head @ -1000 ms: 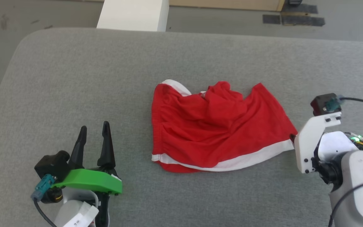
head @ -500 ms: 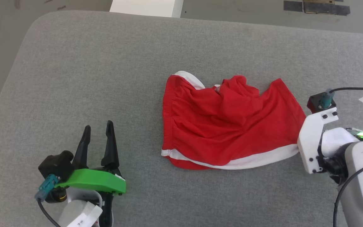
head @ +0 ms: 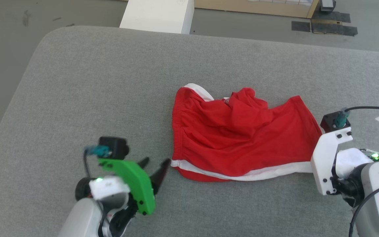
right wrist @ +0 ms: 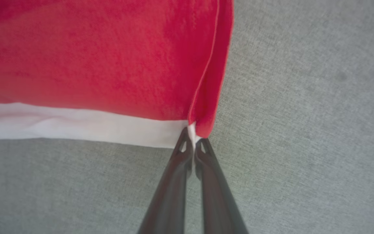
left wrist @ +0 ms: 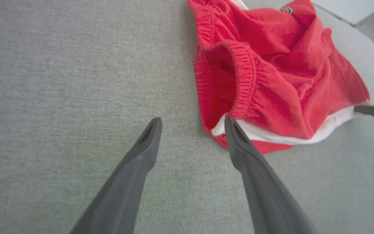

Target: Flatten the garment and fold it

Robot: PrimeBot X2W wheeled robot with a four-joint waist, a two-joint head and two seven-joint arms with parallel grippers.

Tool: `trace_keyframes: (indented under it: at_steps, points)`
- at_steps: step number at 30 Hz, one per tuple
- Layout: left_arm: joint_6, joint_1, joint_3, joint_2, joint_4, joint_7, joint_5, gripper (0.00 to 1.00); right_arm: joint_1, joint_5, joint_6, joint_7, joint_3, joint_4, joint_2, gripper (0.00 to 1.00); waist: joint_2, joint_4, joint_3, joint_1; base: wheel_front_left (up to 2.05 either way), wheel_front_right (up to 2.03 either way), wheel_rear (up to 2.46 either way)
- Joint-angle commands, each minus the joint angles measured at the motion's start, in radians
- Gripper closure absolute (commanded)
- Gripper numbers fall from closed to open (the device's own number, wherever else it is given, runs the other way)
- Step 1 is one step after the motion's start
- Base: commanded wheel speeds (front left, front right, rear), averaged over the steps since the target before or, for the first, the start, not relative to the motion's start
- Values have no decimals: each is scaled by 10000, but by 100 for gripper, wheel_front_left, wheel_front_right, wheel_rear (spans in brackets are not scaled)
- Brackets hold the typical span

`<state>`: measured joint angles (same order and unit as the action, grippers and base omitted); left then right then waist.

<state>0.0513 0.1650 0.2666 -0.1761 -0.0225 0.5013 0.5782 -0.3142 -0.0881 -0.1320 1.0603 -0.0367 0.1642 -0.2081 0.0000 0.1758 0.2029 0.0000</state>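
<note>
Located the left gripper point(head: 157, 161) at the lower left of the head view, over the grey padded surface point(head: 77, 82), with its fingers angled toward the right. Found those two dark fingers spread wide apart and holding nothing. Noted in the left wrist view one fingertip point(left wrist: 227, 121) just beside the garment's near left corner; could not tell whether it touched. Located the garment point(head: 242, 138) near the middle of the surface, lying rumpled, with its gathered waistband point(left wrist: 243, 74) on the left side, loose folds bunched along the far edge and white stripe trim point(head: 258, 172) along the near edge. Located the right gripper point(right wrist: 193, 143) at the garment's near right corner. Found its fingers pressed together, pinching the trim at that corner. Noted in the head view a white bracket point(head: 327, 158) hiding those fingers.
</note>
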Motion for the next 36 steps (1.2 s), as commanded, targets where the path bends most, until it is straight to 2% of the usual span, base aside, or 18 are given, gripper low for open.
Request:
trace_keyframes:
  at_steps: [1, 5, 8, 12, 20, 22, 24, 25, 26, 36]
  points:
    - [-107, 259, 158, -98, 276, 719, 219, 0, 159, -7, 13, -47, 18, -40, 34, 100, 0, -4, -15, 0, 0, 0, 0]
    - [-294, 672, 593, -364, 851, 2373, 282, 0, 195, 13, 13, -68, 12, -121, 98, 100, 0, -74, 105, 0, 0, 0, 0]
    - [-295, 1006, 845, -427, 873, 2835, 158, 0, 173, 22, 13, -85, 8, -174, 127, 100, 0, -135, 239, 0, 0, 0, 0]
    - [-233, 1360, 1035, -433, 325, 3087, 87, 0, 96, 29, 13, -89, -38, -231, 123, 100, 0, -231, 402, 0, 0, 0, 0]
    - [14, 1788, 1053, -200, -744, 2627, 228, 0, 49, -51, 13, -116, 27, -242, 171, 100, 0, -317, 620, 0, 0, 0, 0]
    - [70, 1872, 1078, -159, -916, 2551, 256, 31, 44, -43, 13, -117, 48, -262, 174, 100, 0, -310, 684, 0, 0, 0, 0]
    - [133, 1943, 1103, -126, -1058, 2446, 280, 68, 39, -32, 13, -118, 57, -270, 185, 100, 0, -312, 718, 0, 0, 0, 0]
    - [164, 1965, 1118, -112, -1107, 2414, 301, 97, 34, -26, 13, -121, 63, -278, 187, 100, 0, -311, 736, 0, 0, 0, 0]
    - [198, 1980, 1124, -79, -1158, 2386, 363, 100, 28, -15, 13, -125, 63, -284, 187, 100, 0, -311, 754, 0, 0, 0, 0]
    - [251, 1966, 1045, -18, -1061, 2349, 725, 100, 58, -41, 13, -225, 90, -131, 220, 100, 0, -273, 568, 0, 0, 0, 0]
